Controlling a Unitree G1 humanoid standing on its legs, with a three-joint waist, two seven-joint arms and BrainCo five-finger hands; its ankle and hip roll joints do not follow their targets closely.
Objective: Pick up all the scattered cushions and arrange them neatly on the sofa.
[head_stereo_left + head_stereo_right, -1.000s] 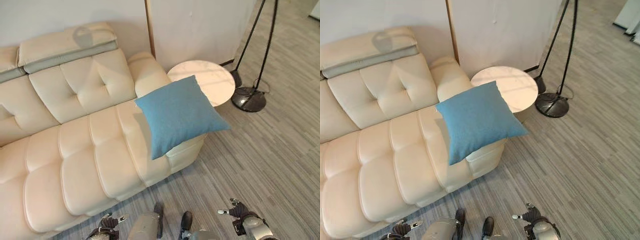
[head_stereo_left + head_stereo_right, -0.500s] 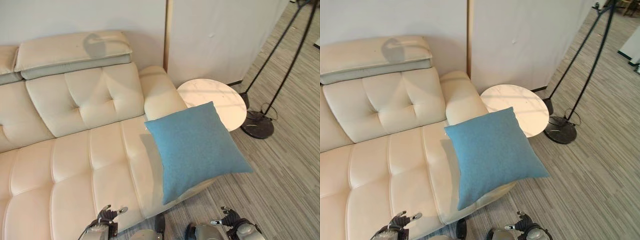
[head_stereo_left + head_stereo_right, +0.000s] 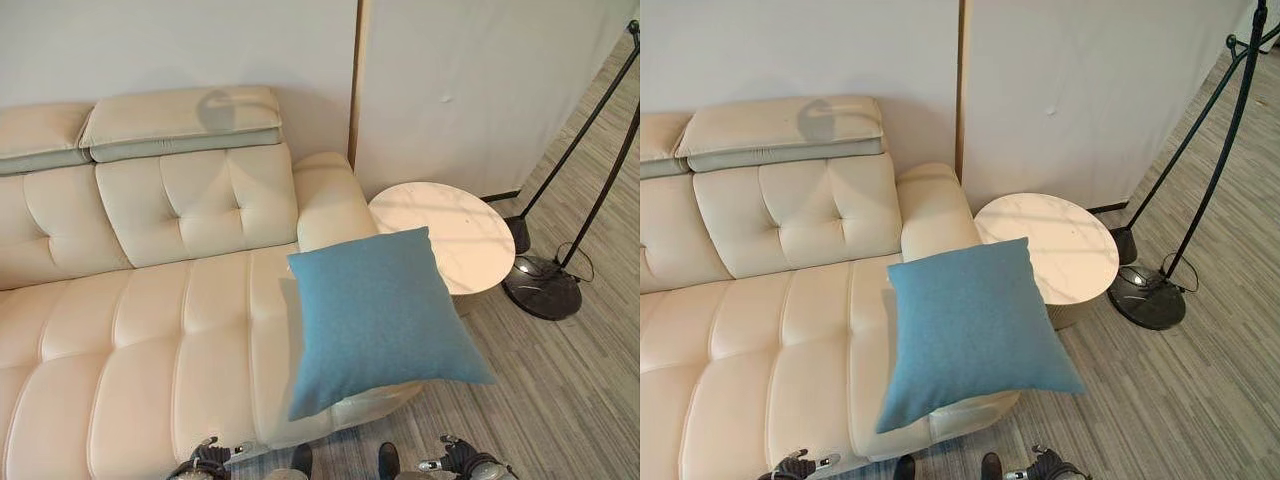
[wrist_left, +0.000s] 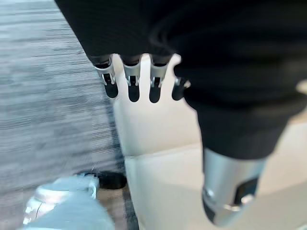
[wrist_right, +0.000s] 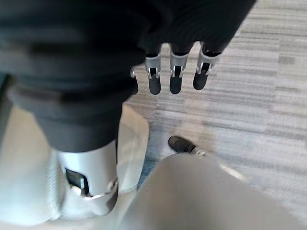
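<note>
A blue square cushion (image 3: 378,315) lies on the right end of the cream tufted sofa (image 3: 150,330), its lower corner hanging past the seat's front edge and one side reaching toward the side table. My left hand (image 3: 205,463) hangs low in front of the sofa, well below the cushion. In the left wrist view its fingers (image 4: 132,84) are relaxed with nothing in them, the sofa's front beyond. My right hand (image 3: 465,460) hangs low over the floor, right of the cushion's lower corner. Its fingers (image 5: 175,72) are relaxed and hold nothing.
A round white marble side table (image 3: 450,235) stands right beside the sofa's armrest (image 3: 325,195). A black floor lamp with a round base (image 3: 541,288) and slanted poles stands further right. Grey striped floor (image 3: 560,400) spreads to the right; a pale wall is behind.
The whole picture has shifted, so the camera moved: more of the sofa's left part now shows. The cushion lies where it was on the sofa. Both hands still hang low.
</note>
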